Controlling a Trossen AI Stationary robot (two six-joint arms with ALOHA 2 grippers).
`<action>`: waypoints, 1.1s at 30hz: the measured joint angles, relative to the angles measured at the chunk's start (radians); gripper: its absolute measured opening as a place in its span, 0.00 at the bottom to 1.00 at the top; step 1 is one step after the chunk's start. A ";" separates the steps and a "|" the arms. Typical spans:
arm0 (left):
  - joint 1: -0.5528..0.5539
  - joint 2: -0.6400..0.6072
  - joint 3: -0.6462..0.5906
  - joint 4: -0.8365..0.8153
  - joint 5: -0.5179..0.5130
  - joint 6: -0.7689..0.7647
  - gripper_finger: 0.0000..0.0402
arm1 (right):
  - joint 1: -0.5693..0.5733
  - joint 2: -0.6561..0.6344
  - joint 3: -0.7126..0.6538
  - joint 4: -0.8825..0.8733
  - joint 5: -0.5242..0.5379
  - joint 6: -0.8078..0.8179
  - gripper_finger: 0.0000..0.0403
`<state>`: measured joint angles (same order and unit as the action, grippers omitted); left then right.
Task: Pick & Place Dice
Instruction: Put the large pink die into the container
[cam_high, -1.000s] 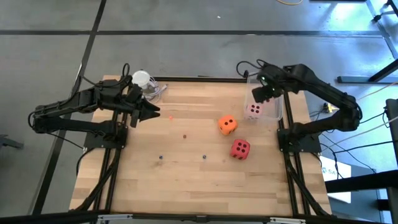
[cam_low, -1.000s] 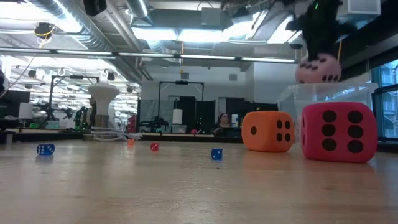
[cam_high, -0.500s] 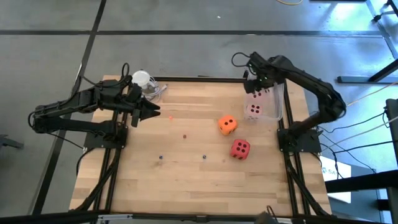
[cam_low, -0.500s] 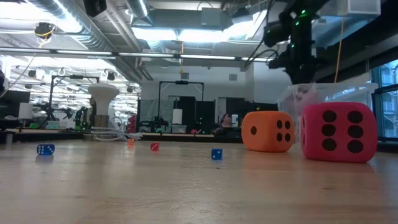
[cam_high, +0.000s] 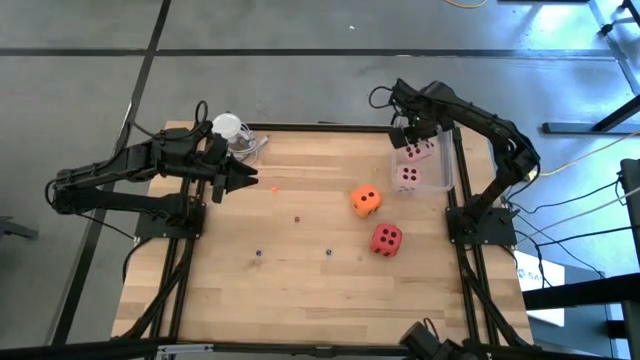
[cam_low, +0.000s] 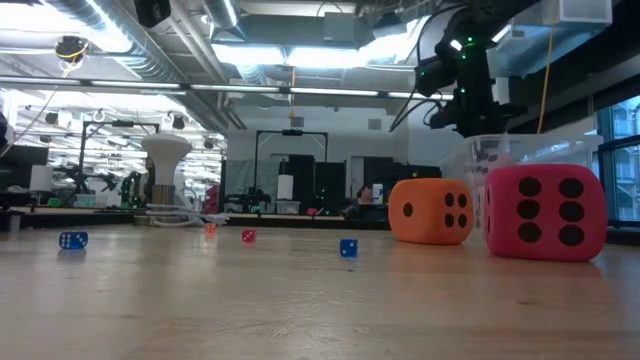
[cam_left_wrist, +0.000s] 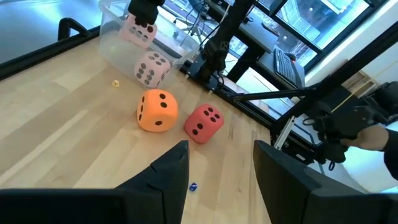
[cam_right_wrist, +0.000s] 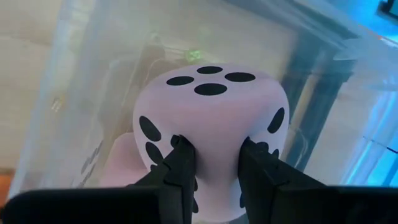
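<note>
From above, the right gripper (cam_high: 412, 135) is over the far end of the clear bin (cam_high: 449, 172) at the table's (cam_high: 300, 280) far right edge, closed on a pale pink die (cam_high: 418, 151). A second pink die (cam_high: 407, 178) lies in the bin's near end. The orange die (cam_high: 365, 200) sits just left of the bin, and the red die (cam_high: 386, 239) nearer, beside the right edge; the two are apart. That makes four big dice. Four tiny dice (cam_high: 296, 218) dot the bare middle; the near half of the wood is open. The left gripper (cam_high: 243, 181) waits at the far left, beside a white object (cam_high: 228, 127) in the corner.

At table level, the right gripper (cam_low: 470, 110) hangs over the bin (cam_low: 520, 150), with the orange die (cam_low: 430, 211) and red die (cam_low: 545, 213) in front. Four tiny dice show here: two blue (cam_low: 72, 240), one red, one orange.

The left wrist view shows its own fingers (cam_left_wrist: 171, 174) spread with nothing between them, and all four big dice beyond, the held pink die (cam_left_wrist: 138, 34) above the bin (cam_left_wrist: 118, 43).

The right wrist view shows the fingers (cam_right_wrist: 183, 158) pinching the pink die (cam_right_wrist: 211, 118), with the bin wall (cam_right_wrist: 93, 74) and the second pink die (cam_right_wrist: 121, 165) behind it.
</note>
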<state>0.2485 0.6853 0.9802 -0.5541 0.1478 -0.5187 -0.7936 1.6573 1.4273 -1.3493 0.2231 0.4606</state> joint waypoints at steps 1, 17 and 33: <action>0.000 0.000 0.000 0.000 -0.001 0.000 0.42 | -0.005 0.000 0.000 0.002 -0.003 -0.002 0.22; 0.000 0.000 0.000 0.004 -0.008 0.010 0.42 | -0.009 0.000 0.000 0.022 -0.030 -0.043 0.22; 0.000 0.000 0.000 0.004 -0.012 0.033 0.42 | -0.009 0.000 0.000 0.041 -0.030 -0.051 0.25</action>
<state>0.2485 0.6849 0.9802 -0.5500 0.1356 -0.4858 -0.8028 1.6577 1.4273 -1.3087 0.1930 0.4100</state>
